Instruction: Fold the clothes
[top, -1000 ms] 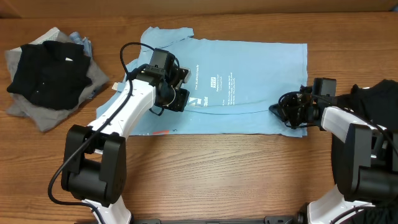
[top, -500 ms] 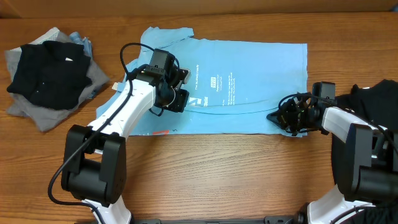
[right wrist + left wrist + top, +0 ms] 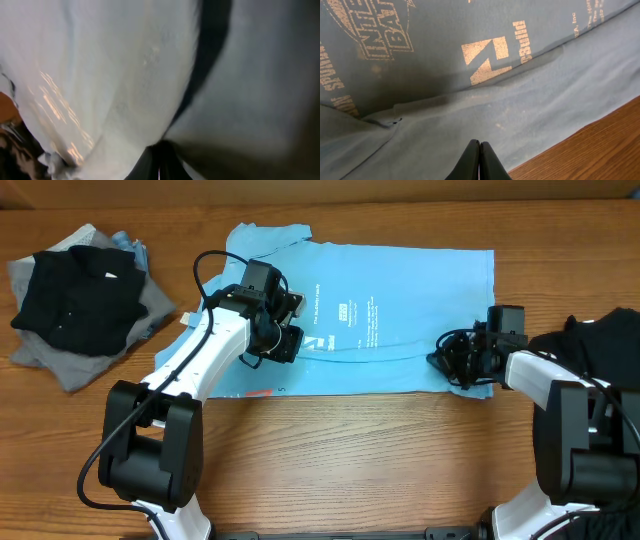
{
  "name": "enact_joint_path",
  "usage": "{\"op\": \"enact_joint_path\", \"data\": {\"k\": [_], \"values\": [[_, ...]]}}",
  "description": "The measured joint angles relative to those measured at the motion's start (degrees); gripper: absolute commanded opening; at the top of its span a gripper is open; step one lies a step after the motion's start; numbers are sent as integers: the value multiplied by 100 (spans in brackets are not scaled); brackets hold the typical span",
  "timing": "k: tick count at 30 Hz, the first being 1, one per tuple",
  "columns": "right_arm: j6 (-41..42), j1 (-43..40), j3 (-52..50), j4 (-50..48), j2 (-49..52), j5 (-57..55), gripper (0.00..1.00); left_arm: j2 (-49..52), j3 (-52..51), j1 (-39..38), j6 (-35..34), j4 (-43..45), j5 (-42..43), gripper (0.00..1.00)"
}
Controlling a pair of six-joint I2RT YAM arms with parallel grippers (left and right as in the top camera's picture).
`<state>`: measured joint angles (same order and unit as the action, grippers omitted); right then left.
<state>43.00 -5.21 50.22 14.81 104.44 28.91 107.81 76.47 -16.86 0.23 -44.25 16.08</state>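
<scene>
Item: light blue cotton T-shirt with small white print (image 3: pixel 400 290), spread flat mid-table, long edges running left to right, a shallow crease along its near half.
Support: brown wooden table (image 3: pixel 350 450), with a broad bare strip before the shirt's near edge.
Left gripper (image 3: pixel 480 144): fingers pressed together over the shirt's left near part, nothing seen between them.
Right gripper (image 3: pixel 160 146): fingers closed, pinching shirt cloth at the near right corner.
Adjacent: heap of black and grey garments (image 3: pixel 75 300), far left, apart; black garment (image 3: pixel 600 340) just right.

One light blue T-shirt (image 3: pixel 400 290). Two black: left black garment (image 3: pixel 75 295), right black garment (image 3: pixel 600 340). One grey garment (image 3: pixel 60 365).
</scene>
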Motion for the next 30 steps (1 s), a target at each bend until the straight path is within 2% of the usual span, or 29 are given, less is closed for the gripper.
{"op": "enact_joint_path", "data": {"k": [8, 13, 17, 22, 26, 30], "values": [[140, 0, 0, -1185, 9, 127, 4, 0, 0, 0, 0, -2, 0, 6], [114, 0, 0, -1353, 9, 216, 4, 0, 0, 0, 9, -13, 0, 23], [-173, -4, 4, -1215, 7, 452, 4, 0, 0, 0, 22, -70, 0, 26], [-719, -7, 105, -468, -192, 645, 4, 0, 0, -39, 98, -120, -2, 17], [-1086, -7, 219, 212, -748, 581, 4, 0, 0, -251, 240, -96, -111, 4], [-1305, -4, 273, 688, -1156, 411, 4, 0, 0, -546, 337, 63, -199, 4]]}}
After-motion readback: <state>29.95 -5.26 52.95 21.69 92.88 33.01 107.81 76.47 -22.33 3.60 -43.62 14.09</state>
